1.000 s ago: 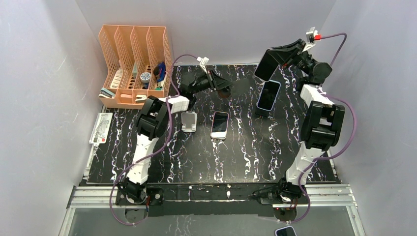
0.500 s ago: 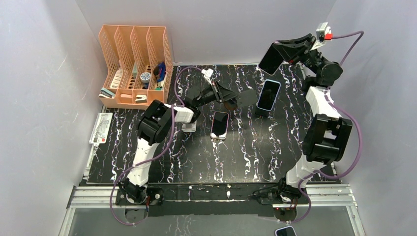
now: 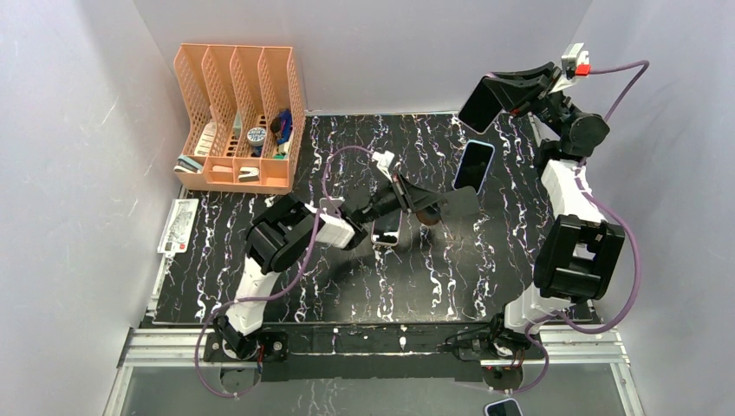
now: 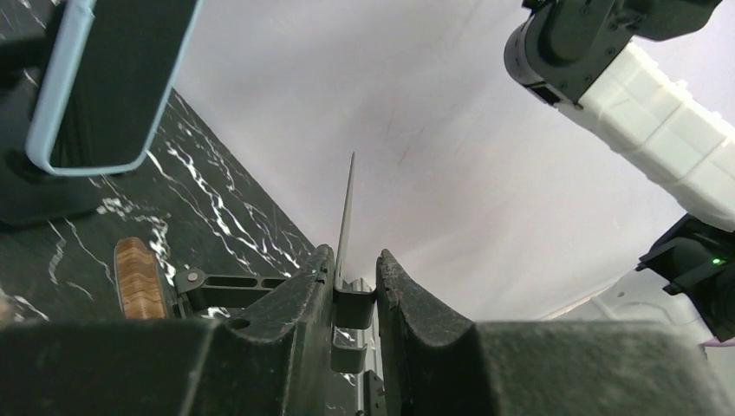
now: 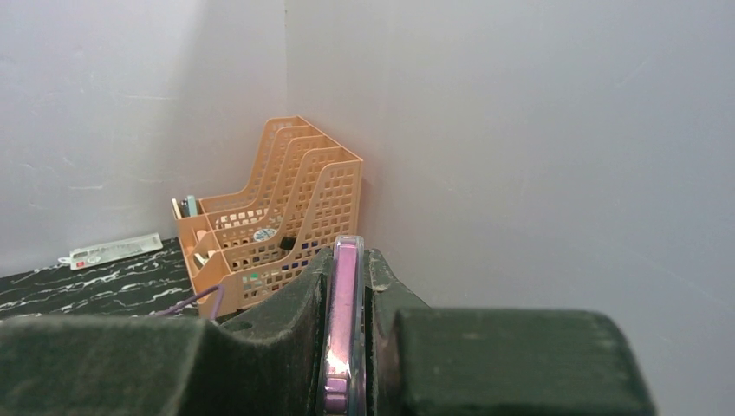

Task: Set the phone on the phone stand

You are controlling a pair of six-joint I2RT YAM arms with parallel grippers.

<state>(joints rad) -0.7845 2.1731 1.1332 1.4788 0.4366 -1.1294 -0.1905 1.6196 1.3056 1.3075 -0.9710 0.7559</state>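
My left gripper (image 3: pixel 414 201) (image 4: pixel 354 260) is shut on a dark phone stand (image 3: pixel 452 201), gripping its black lip beside the thin upright plate (image 4: pixel 347 217). It holds the stand over the table's middle. A wood-coloured piece (image 3: pixel 425 214) (image 4: pixel 139 277) shows beside it. My right gripper (image 3: pixel 513 90) (image 5: pixel 347 253) is shut on a purple phone in a clear case (image 3: pixel 482 102) (image 5: pixel 343 329), held high at the back right. A light-blue phone (image 3: pixel 473 165) (image 4: pixel 104 78) leans on a black stand (image 4: pixel 35 191). A white phone (image 3: pixel 387 232) lies flat, partly under my left arm.
An orange desk organiser (image 3: pixel 238 117) (image 5: pixel 277 208) with small items stands at the back left. A white power strip (image 3: pixel 176 227) lies at the table's left edge. Grey walls close in the back and both sides.
My left arm has swung right and nearer, carrying the stand from the back middle to over the table's centre. My right arm has lifted the purple phone slightly up and right.
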